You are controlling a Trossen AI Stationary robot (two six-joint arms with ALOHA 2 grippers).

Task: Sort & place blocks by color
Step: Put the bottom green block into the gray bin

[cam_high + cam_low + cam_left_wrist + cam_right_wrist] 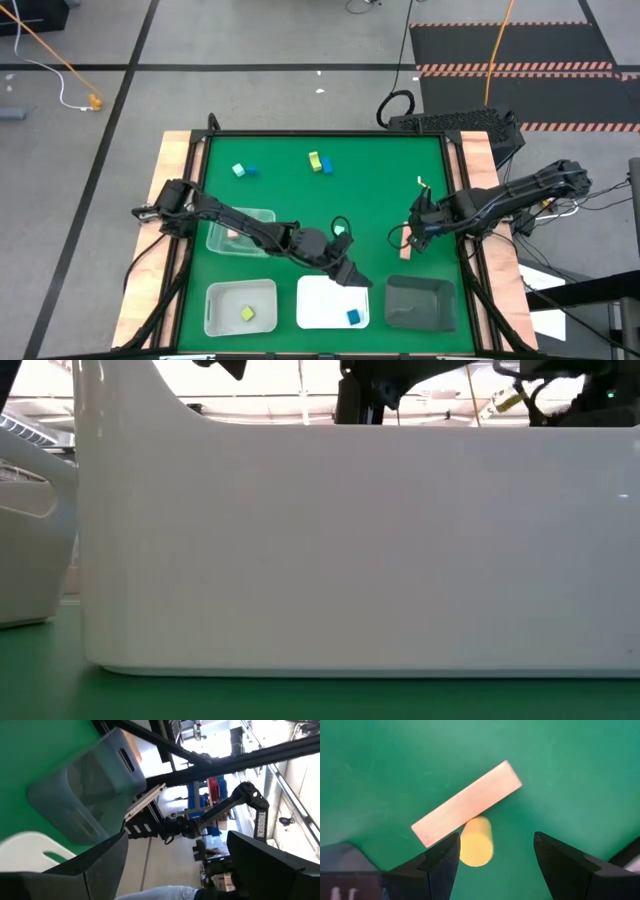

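My left gripper (355,278) (175,845) hangs open and nearly level over the white tray (318,302), which holds a blue block (353,317). My right gripper (408,238) (495,862) points down, open, above a pink bar (467,802) and a yellow cylinder (476,841) that lie side by side on the green mat. A yellow-green block (247,314) lies in the pale tray (225,300), and a pink block (232,235) in the clear tray (255,222). Loose on the mat are a mint block (238,170), a blue block (250,170), a yellow-green block (314,158), another blue block (326,166) and a mint block (340,230).
The dark tray (420,303) (85,785) stands at the near right, beside the white tray. In the low view the white tray's wall (350,550) blocks nearly everything. Wooden rails (180,170) edge the mat on the left and right. Open mat lies in the middle and far part.
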